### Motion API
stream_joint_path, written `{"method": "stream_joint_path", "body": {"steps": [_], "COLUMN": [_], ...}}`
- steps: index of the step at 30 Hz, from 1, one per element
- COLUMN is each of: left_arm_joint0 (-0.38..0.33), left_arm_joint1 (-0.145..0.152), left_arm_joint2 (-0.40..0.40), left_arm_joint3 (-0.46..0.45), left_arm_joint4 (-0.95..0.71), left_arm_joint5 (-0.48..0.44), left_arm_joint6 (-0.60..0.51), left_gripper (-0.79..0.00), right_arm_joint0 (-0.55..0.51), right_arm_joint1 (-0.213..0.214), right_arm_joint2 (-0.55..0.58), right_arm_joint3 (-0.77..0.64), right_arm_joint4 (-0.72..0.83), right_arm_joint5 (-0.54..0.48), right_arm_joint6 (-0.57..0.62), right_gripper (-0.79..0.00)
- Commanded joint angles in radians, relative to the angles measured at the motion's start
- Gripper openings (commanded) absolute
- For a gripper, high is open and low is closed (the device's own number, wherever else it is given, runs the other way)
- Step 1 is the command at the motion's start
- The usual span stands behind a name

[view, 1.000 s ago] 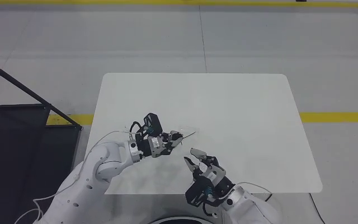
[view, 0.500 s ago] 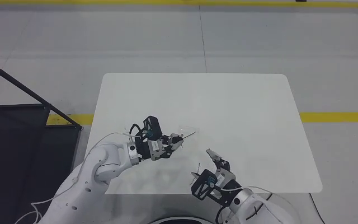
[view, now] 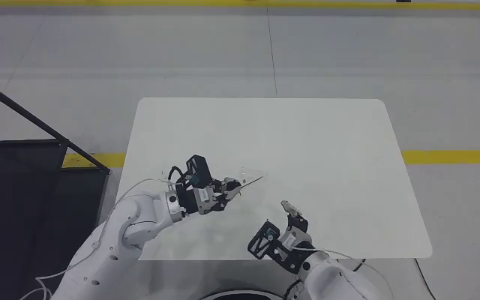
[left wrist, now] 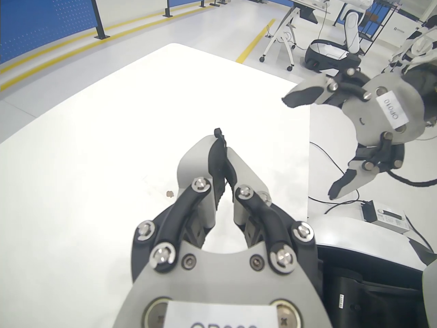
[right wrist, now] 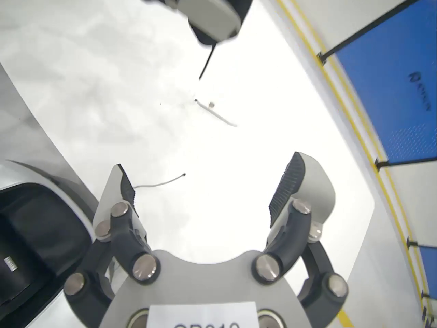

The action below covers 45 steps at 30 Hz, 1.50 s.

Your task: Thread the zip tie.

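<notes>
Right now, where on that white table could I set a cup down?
The table is bare on its far half and right side. The near side, left to middle, is crowded: the left gripper holds the zip tie, the open right gripper sits by the near edge, and loose scraps lie between them.

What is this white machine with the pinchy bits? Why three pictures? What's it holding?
It is a robot with two arms. One picture looks down on the white table from above the arms. The other two come from small cameras on each wrist. Each arm ends in a claw. The left claw is shut on a thin dark zip tie, whose tip pokes out. The right claw is open and holds nothing. Two thin white strips lie on the table.
</notes>
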Motion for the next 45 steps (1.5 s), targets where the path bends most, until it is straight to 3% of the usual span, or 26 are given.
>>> {"method": "stream_joint_path", "body": {"steps": [1,3,16,23,27,29,41,45], "left_arm_joint0": [0.012,0.022,0.025,0.025,0.025,0.025,0.025,0.025], "left_arm_joint1": [0.002,0.004,0.004,0.004,0.004,0.004,0.004,0.004], "left_arm_joint2": [-0.014,-0.025,-0.029,-0.029,-0.029,-0.029,-0.029,-0.029], "left_arm_joint3": [-0.004,-0.006,-0.007,-0.007,-0.007,-0.007,-0.007,-0.007], "left_arm_joint4": [0.002,0.003,0.003,0.003,0.003,0.003,0.003,0.003], "left_arm_joint5": [-0.006,-0.014,-0.017,-0.017,-0.017,-0.017,-0.017,-0.017], "left_arm_joint6": [0.014,0.023,0.025,0.025,0.025,0.025,0.025,0.025], "left_gripper": [-0.785,-0.785,-0.785,-0.785,-0.785,-0.785,-0.785,-0.785], "right_arm_joint0": [0.064,0.141,0.141,0.215,0.259,0.285,0.285,0.269], "right_arm_joint1": [-0.019,-0.036,-0.039,-0.089,-0.115,-0.125,-0.125,-0.126], "right_arm_joint2": [-0.029,-0.084,-0.109,-0.186,-0.165,-0.128,-0.128,-0.109], "right_arm_joint3": [0.000,0.000,0.022,0.078,0.090,0.161,0.161,0.177], "right_arm_joint4": [0.071,0.109,0.059,0.147,0.222,0.239,0.239,0.263], "right_arm_joint5": [0.098,0.125,0.146,0.454,0.636,0.617,0.617,0.602], "right_arm_joint6": [0.307,0.462,0.450,0.481,0.599,0.618,0.618,0.554], "right_gripper": [0.000,0.000,0.000,0.000,0.000,0.000,0.000,0.000]}}
